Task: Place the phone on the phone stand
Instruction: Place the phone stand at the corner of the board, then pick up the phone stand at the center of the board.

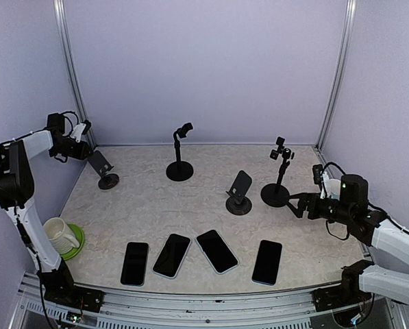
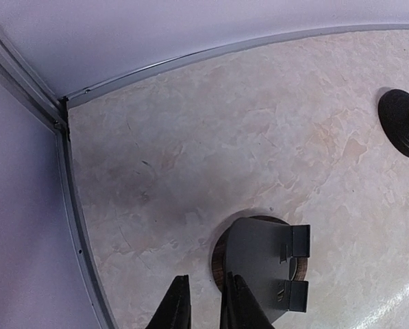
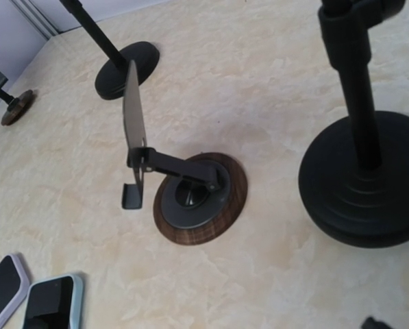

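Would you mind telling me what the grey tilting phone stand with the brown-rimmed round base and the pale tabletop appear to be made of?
The grey tilting phone stand looks like matte metal: thin flat plate, hinged arm. Its base rim shows brown wood grain, perhaps veneer or print. The pale tabletop has marble-like veining and a smooth, low sheen; laminate or stone, unclear.

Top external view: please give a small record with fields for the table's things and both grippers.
phones: four dark flat phones in a row at near edge, none on stands
stands: two grey plate stands on round bases, two black pole stands, all empty
cup: white mug on green saucer
left gripper: slightly open, empty, next to far-left plate stand
right gripper: open, empty
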Robot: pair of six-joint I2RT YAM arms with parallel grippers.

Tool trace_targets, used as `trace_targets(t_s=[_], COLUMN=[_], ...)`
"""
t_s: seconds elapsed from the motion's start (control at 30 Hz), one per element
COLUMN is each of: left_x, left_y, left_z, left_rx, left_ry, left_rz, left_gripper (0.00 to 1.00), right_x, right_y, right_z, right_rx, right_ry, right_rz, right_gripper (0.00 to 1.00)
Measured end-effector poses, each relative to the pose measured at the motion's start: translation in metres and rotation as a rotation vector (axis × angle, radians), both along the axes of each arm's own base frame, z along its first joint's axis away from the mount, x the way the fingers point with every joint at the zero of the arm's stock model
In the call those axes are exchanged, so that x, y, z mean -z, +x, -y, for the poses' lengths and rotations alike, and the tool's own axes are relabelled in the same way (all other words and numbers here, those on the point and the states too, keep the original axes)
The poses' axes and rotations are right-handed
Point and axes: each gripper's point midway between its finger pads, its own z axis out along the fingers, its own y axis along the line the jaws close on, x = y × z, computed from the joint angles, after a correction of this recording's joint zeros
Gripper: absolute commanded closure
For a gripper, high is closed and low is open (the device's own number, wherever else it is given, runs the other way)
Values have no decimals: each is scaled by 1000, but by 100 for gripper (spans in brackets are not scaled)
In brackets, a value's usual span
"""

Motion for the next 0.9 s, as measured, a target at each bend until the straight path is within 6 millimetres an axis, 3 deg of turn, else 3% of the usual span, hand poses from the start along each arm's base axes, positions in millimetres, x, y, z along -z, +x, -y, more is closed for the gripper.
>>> trace_targets(t_s=[0.33,0.5,0.6,0.63,0.67,0.7,0.9], left_x=[-35,-72,-106,-116,-128,-140,-193], left_y=[2,-1,-7,-11,-16,-23,-73], left_z=[2,13,32,40,49,61,137], left_rx=[-57,-85,-83,-80,-76,-69,12], left_ry=[-47,-62,-56,-53,-46,-41,-41], left_rz=[69,140,220,245,280,313,481], left_gripper=[78,72,60,48,8,2,1], right_x=[1,2,3,3,4,5,11], right_y=[0,0,0,0,1,1,4], right_z=[0,1,1,1,2,2,5], right_rx=[0,3,6,8,11,12,31], right_ry=[-1,-3,-5,-6,-8,-11,-28], right_rz=[-3,-4,-4,-6,-8,-11,-27], right_gripper=[0,0,0,0,0,0,0])
